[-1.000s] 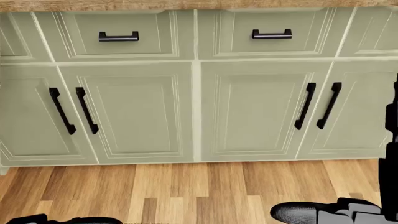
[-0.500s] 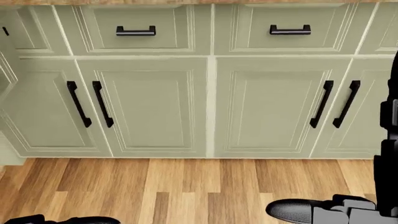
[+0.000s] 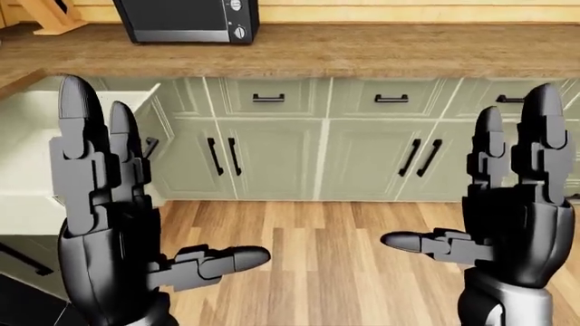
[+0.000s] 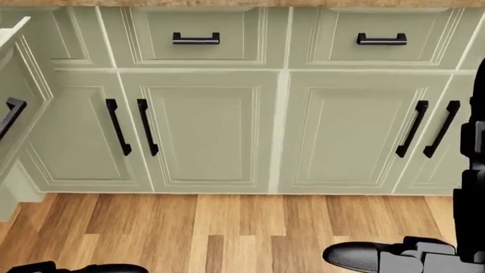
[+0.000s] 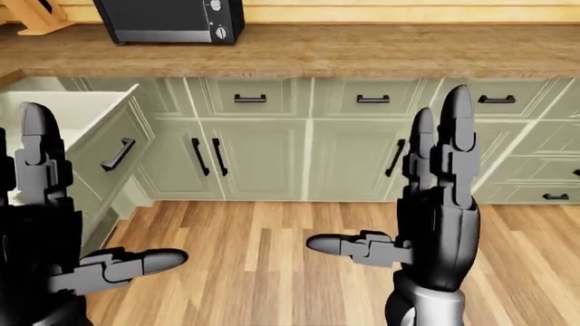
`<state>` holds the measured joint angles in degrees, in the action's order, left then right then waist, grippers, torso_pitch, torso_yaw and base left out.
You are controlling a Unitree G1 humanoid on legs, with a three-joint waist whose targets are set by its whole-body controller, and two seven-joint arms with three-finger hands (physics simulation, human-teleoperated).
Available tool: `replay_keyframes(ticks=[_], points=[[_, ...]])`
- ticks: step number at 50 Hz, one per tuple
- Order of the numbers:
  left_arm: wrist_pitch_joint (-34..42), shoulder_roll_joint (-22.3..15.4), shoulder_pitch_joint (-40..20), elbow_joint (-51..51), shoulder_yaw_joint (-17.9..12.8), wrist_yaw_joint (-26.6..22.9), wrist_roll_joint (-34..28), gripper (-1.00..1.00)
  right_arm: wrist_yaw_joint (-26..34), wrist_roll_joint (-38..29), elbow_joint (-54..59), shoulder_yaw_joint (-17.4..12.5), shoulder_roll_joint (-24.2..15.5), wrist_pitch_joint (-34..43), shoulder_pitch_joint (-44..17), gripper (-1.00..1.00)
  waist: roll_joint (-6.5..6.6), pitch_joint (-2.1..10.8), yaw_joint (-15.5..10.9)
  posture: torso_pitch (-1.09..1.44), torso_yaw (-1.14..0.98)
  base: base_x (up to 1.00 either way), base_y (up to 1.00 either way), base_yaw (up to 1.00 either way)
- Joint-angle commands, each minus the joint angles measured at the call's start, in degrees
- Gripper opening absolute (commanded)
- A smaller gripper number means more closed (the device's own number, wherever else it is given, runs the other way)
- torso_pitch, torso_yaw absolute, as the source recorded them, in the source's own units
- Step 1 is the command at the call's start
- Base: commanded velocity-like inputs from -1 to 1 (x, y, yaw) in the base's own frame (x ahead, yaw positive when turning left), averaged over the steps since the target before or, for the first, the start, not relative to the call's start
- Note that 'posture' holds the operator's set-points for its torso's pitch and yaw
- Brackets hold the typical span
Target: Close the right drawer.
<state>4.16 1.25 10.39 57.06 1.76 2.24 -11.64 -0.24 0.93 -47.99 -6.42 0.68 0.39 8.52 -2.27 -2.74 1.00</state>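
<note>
Standing pulled out at the left of the right-eye view, the open drawer (image 5: 90,136) shows its pale inside and black handle (image 5: 117,154). Next comes the left hand (image 3: 109,224), fingers upright and spread, holding nothing; closed cabinet doors (image 3: 272,159) under the wooden counter (image 3: 362,51); then the right hand (image 3: 508,217), equally splayed and empty
</note>
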Motion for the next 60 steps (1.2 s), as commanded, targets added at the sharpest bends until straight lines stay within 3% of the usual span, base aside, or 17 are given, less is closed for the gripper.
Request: replay_keyframes(ticks=[1, 4, 8, 10, 12, 13, 16, 26, 27, 30, 35, 37, 38, 39, 48, 51, 60], points=[[-1.2, -0.3, -0.5, 1.8, -0.4, 0.2, 0.1, 1.0, 0.0, 0.0, -1.3, 0.3, 0.1, -1.4, -0.4, 1.0, -0.71, 0.55, -0.2, 0.0, 0.0, 0.0, 0.31, 0.0], [-1.1, -0.3, -0.6, 1.7, -0.3, 0.2, 0.0, 1.0, 0.0, 0.1, -1.1, 0.2, 0.1, -1.6, -0.4, 1.0, -0.61, 1.26, -0.3, 0.0, 0.0, 0.0, 0.31, 0.0], [-1.0, -0.3, -0.7, 1.9, -0.4, 0.2, 0.1, 1.0, 0.0, 0.0, -1.3, 0.3, 0.1, -1.4, -0.4, 1.0, 1.94, 0.18, -0.2, 0.0, 0.0, 0.0, 0.31, 0.0], [-1.0, -0.3, -0.7, 1.7, -0.5, 0.2, 0.0, 1.0, 0.0, 0.1, -1.4, 0.3, 0.1, -1.1, -0.6, 1.0, 4.32, 0.42, -0.1, 0.0, 0.0, 0.0, 0.31, 0.0], [-0.8, -0.3, -0.8, 1.9, -0.5, 0.2, 0.1, 1.0, -0.1, 0.1, -1.7, 0.3, 0.1, -0.8, -0.6, 1.0, 9.28, 2.07, -0.7, 0.0, 0.0, 0.0, 0.32, 0.0], [-0.8, -0.3, -0.8, 1.9, -0.5, 0.2, 0.1, 1.0, -0.1, 0.0, -1.6, 0.3, 0.1, -0.9, -0.6, 1.0, 5.35, 0.53, -1.0, 0.0, 0.0, 0.0, 0.32, 0.0], [-0.7, -0.3, -0.8, 1.8, -0.6, 0.2, 0.2, 1.0, -0.1, 0.1, -1.6, 0.3, 0.1, -0.8, -0.6, 1.0, 4.99, 1.01, -1.1, 0.0, 0.0, 0.0, 0.31, 0.0], [-1.3, -0.3, -0.6, 1.6, -0.4, 0.1, 0.2, 1.0, 0.1, 0.0, -0.5, 0.4, 0.1, -2.2, -0.3, 1.0, -1.95, 0.65, -0.5, 0.0, 0.0, 0.0, 0.32, 0.0], [-1.3, -0.3, -0.6, 1.7, -0.4, 0.1, 0.2, 1.0, 0.1, 0.0, -0.5, 0.5, 0.1, -2.1, -0.3, 1.0, 0.08, 0.34, 0.3, 0.0, 0.0, 0.0, 0.33, 0.0], [-1.2, -0.3, -0.5, 1.8, -0.5, 0.1, 0.3, 1.0, 0.1, -0.1, -0.7, 0.6, 0.1, -1.9, -0.2, 1.0, -0.76, 1.17, -0.2, 0.0, 0.0, 0.0, 0.32, 0.0], [-1.1, -0.3, -0.5, 1.9, -0.5, 0.0, 0.2, 1.0, 0.0, -0.2, -1.2, 0.6, 0.1, -1.3, -0.4, 1.0, 2.44, 0.19, -0.2, 0.0, 0.0, 0.0, 0.32, 0.0], [-1.1, -0.3, -0.4, 2.0, -0.5, 0.0, 0.3, 1.0, 0.1, -0.2, -1.2, 0.6, 0.1, -1.2, -0.3, 1.0, 5.55, 0.94, -0.1, 0.0, 0.0, 0.0, 0.31, 0.0], [-1.1, -0.3, -0.3, 2.0, -0.5, 0.0, 0.3, 1.0, 0.1, -0.2, -1.2, 0.6, 0.1, -1.2, -0.3, 1.0, 8.48, 1.81, -0.4, 0.0, 0.0, 0.0, 0.31, 0.0], [-1.1, -0.3, -0.3, 2.0, -0.5, 0.0, 0.2, 1.0, 0.1, -0.2, -1.3, 0.6, 0.1, -1.1, -0.3, 1.0, 6.09, 1.12, -1.0, 0.0, 0.0, 0.0, 0.31, 0.0], [-1.0, -0.3, -0.4, 1.9, -0.4, 0.0, 0.2, 1.0, 0.1, -0.2, -1.6, 0.5, 0.1, -0.7, -0.4, 1.0, 1.51, 0.23, -0.8, 0.0, 0.0, 0.0, 0.32, 0.0], [-0.8, -0.3, -0.6, 1.9, -0.4, 0.0, 0.1, 1.0, 0.1, -0.1, -1.7, 0.5, 0.1, -0.6, -0.4, 1.0, -1.65, 0.7, -0.6, 0.0, 0.0, 0.0, 0.32, 0.0], [-0.5, -0.3, -0.6, 2.2, -0.4, 0.0, 0.2, 1.0, 0.2, -0.2, -1.0, 0.6, 0.2, -1.5, -0.2, 1.0, 1.75, 0.22, -0.3, 0.0, 0.0, 0.0, 0.31, 0.0]])
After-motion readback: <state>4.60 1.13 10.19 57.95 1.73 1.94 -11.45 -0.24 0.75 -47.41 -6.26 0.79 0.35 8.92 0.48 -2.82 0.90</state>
